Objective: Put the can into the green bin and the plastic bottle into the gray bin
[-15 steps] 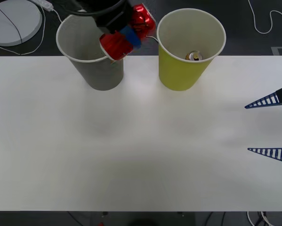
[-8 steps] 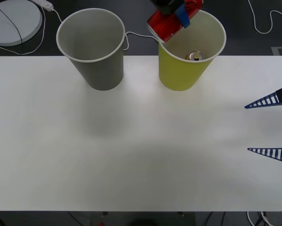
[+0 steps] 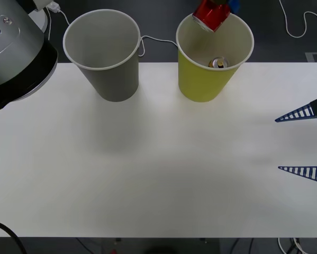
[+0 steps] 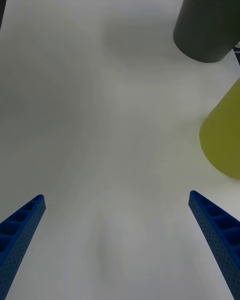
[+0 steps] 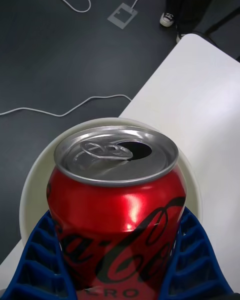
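One can (image 5: 116, 207) sits clamped in my left gripper (image 5: 120, 260), tilted above the green bin (image 3: 203, 79) at its 12 o'clock rim, silver top leading; the bin mouth lies directly beneath. The gray bin (image 3: 111, 74) stands at 9 o'clock. My right gripper (image 3: 302, 142) waits spread wide at the table's (image 3: 147, 169) 3 o'clock edge.

The tabletop (image 3: 158, 174) is evenly and brightly lit; soft shadows are cast on it. Glare is seen on the can (image 5: 116, 200).
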Tool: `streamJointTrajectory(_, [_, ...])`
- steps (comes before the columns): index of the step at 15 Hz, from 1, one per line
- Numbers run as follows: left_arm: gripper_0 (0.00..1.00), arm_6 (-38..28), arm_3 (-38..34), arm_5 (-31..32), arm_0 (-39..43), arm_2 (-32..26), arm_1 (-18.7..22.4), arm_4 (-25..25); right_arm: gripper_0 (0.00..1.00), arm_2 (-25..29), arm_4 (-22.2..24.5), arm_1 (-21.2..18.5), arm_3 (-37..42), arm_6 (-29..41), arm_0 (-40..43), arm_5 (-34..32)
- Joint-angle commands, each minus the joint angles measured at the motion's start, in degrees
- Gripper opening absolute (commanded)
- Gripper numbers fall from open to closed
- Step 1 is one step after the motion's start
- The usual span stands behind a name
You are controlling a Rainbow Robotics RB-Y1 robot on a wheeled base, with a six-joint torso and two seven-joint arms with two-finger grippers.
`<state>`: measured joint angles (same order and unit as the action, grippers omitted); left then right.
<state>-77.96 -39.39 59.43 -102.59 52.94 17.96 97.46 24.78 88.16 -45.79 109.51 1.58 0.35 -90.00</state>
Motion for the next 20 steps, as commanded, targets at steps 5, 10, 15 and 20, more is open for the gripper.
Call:
streamJointTrajectory(5, [0.07, 0.4, 4.4, -1.9, -2.4, 2.0, -3.2, 0.8, 1.00, 0.0, 0.0, 0.0, 0.0, 0.0, 0.0, 0.0])
streamJointTrajectory(10, [1.00, 1.4, 4.1, -1.9, -2.4, 2.0, -3.1, 0.2, 1.00, 0.0, 0.0, 0.0, 0.0, 0.0, 0.0, 0.0])
streamJointTrajectory(15, [1.00, 5.4, 0.8, 3.1, -2.4, 0.3, 1.2, -5.4, 1.00, 0.0, 0.0, 0.0, 0.0, 0.0, 0.0, 0.0])
streamJointTrajectory(20, [1.00, 7.6, -15.0, 12.1, 4.9, -7.4, 12.8, -8.4, 1.00, 0.0, 0.0, 0.0, 0.0, 0.0, 0.0, 0.0])
